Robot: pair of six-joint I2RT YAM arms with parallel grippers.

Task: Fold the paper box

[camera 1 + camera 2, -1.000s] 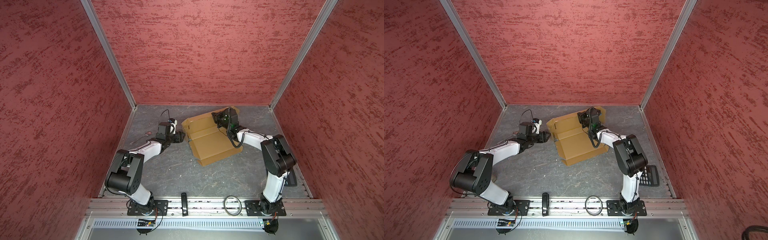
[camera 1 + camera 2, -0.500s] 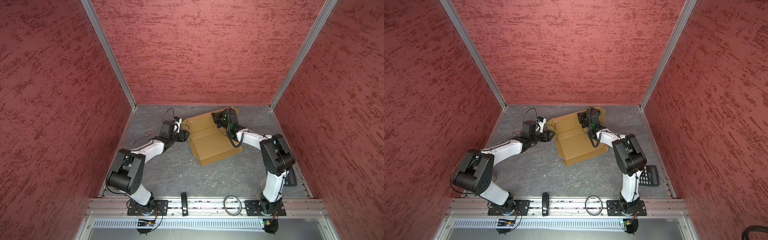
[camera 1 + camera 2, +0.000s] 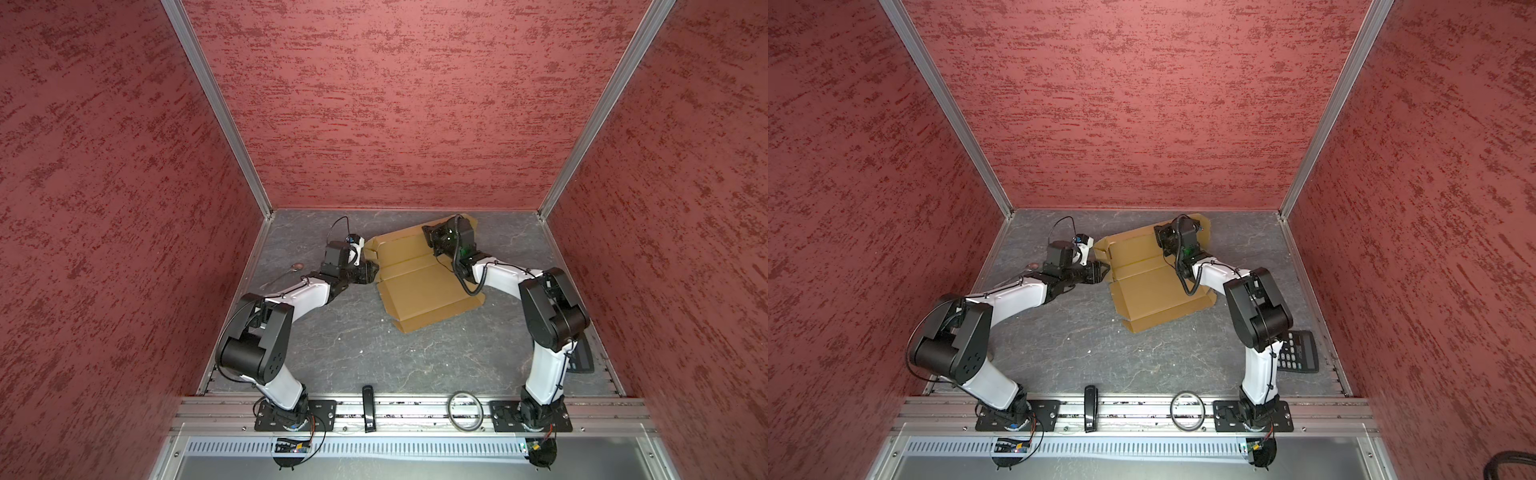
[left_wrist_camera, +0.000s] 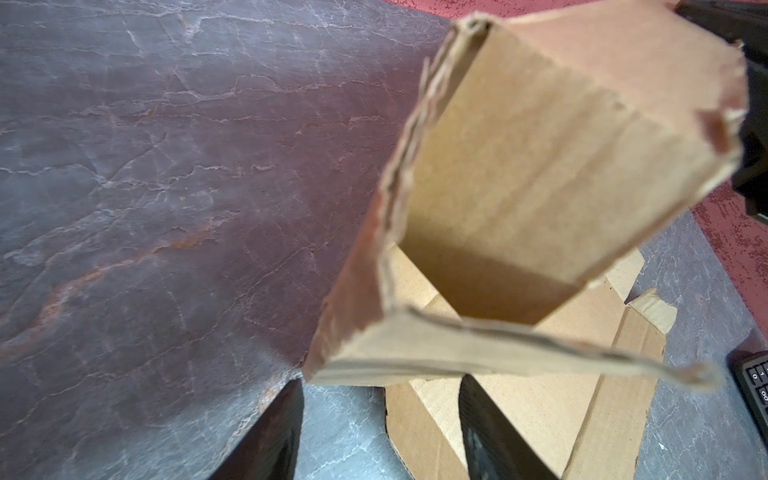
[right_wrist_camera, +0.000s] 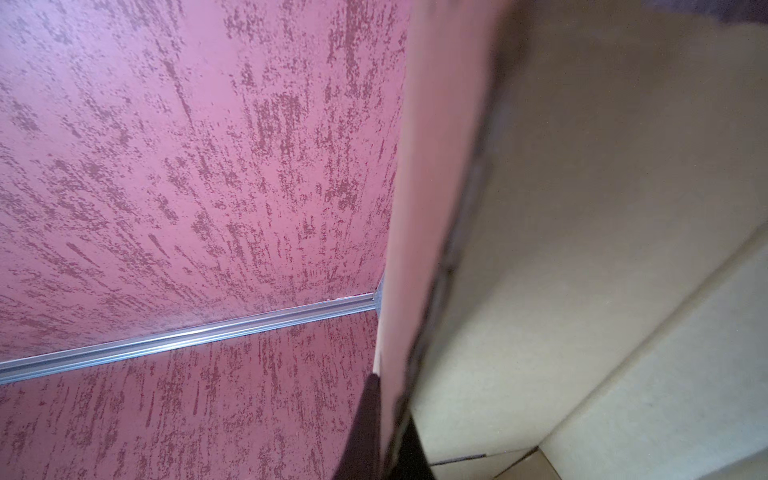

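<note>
The paper box [image 3: 419, 291] [image 3: 1154, 293] is a brown cardboard sheet lying at the back middle of the table, its far panel and left side flap raised. My right gripper [image 3: 429, 237] [image 3: 1161, 237] is at the far panel, and in the right wrist view the gripper [image 5: 388, 419] is shut on that panel's edge [image 5: 415, 208]. My left gripper [image 3: 372, 272] [image 3: 1106, 270] is at the box's left edge. In the left wrist view it [image 4: 380, 415] stands open, with the raised side flap [image 4: 415, 357] just past its fingertips and nothing clamped.
A spoon [image 3: 286, 272] lies left of the left arm. A calculator [image 3: 1298, 351] sits at the right edge behind the right arm. A black bar [image 3: 368, 407] and a ring [image 3: 465, 409] rest on the front rail. Red walls close three sides.
My left gripper has moved right, up to the box's left edge and its raised flap. The right gripper has stayed shut on the far panel.
</note>
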